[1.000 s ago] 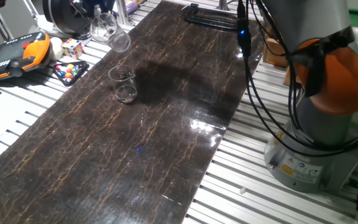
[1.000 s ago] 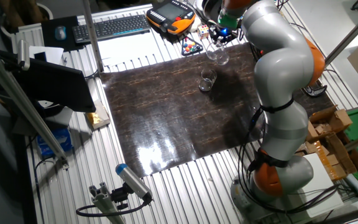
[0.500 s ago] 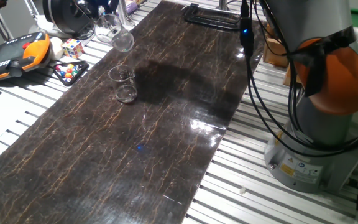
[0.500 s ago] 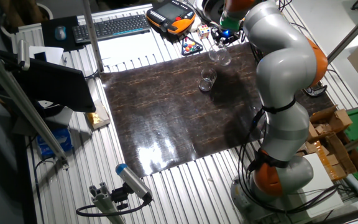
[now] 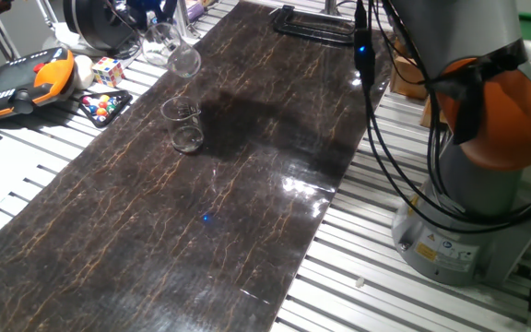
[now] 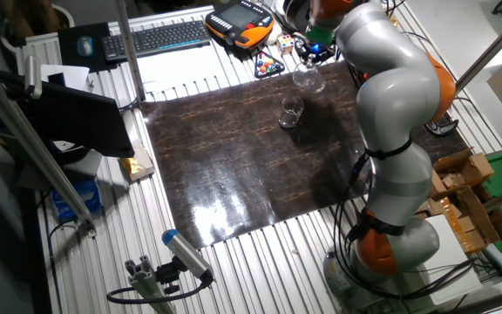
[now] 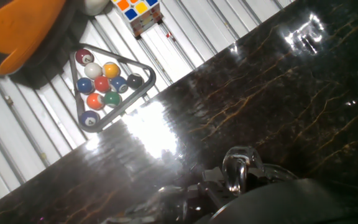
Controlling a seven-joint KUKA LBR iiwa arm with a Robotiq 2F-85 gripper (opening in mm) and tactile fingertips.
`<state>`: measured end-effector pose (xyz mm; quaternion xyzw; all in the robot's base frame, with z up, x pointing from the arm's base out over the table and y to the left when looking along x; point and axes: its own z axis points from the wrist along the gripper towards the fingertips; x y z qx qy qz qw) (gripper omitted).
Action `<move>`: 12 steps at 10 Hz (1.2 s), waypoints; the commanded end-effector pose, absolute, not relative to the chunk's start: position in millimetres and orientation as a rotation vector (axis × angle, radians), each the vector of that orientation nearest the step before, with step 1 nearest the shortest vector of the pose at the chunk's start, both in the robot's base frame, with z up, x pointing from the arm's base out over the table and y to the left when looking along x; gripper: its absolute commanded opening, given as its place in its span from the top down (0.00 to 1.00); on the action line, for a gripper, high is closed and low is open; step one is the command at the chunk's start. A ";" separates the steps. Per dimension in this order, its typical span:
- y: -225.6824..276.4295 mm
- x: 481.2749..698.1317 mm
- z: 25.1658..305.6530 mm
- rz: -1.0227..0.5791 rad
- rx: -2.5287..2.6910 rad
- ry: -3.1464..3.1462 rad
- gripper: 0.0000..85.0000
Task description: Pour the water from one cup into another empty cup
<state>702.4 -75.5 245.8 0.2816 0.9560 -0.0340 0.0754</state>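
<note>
Tumbler (image 5: pixel 175 51) hangs tilted in the gripper (image 5: pixel 152 28), jaws clamped on it, over the dark mat's (image 5: pixel 247 184) far edge, above the short cup (image 5: pixel 184 125) standing near that edge

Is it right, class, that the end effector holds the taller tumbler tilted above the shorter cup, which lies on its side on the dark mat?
Not quite. The shorter cup stands upright on the dark mat, as one fixed view shows. The rest holds: the end effector holds the tumbler tilted above it.
</note>
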 end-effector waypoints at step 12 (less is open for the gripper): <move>-63.5 691.1 232.9 -0.182 0.839 2.829 0.99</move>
